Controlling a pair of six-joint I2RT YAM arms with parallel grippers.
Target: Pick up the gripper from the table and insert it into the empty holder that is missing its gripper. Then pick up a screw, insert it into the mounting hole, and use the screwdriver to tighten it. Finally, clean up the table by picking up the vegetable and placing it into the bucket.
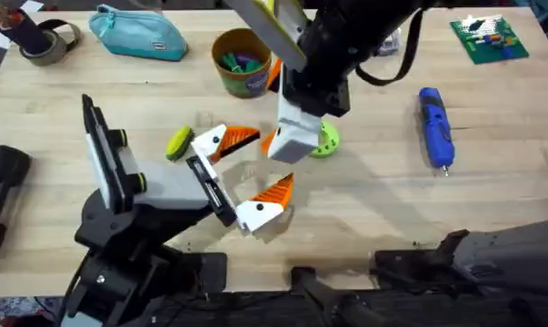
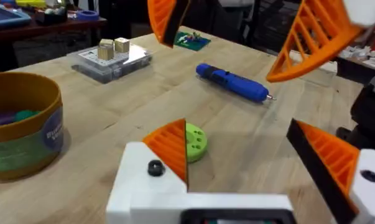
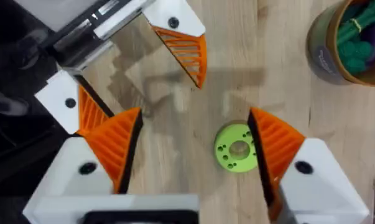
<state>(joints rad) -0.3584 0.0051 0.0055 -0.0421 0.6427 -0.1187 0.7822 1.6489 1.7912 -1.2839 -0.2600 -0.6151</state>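
Right gripper (image 1: 296, 145) hovering fingers-spread, empty, over the lime-green ring (image 3: 236, 147); left gripper (image 1: 246, 177) hovering spread wide above the table (image 1: 364, 200), empty; screwdriver (image 1: 435, 126) resting well apart beyond; bucket (image 1: 240, 62) standing behind; vegetable (image 1: 178, 143) lying beside the left gripper.

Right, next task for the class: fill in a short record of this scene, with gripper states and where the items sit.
left gripper: open, low over the table's middle
right gripper: open, above the lime-green ring
vegetable: on the table, outside the bucket
bucket: upright, coloured items inside
screwdriver: lying on the table, apart from both grippers
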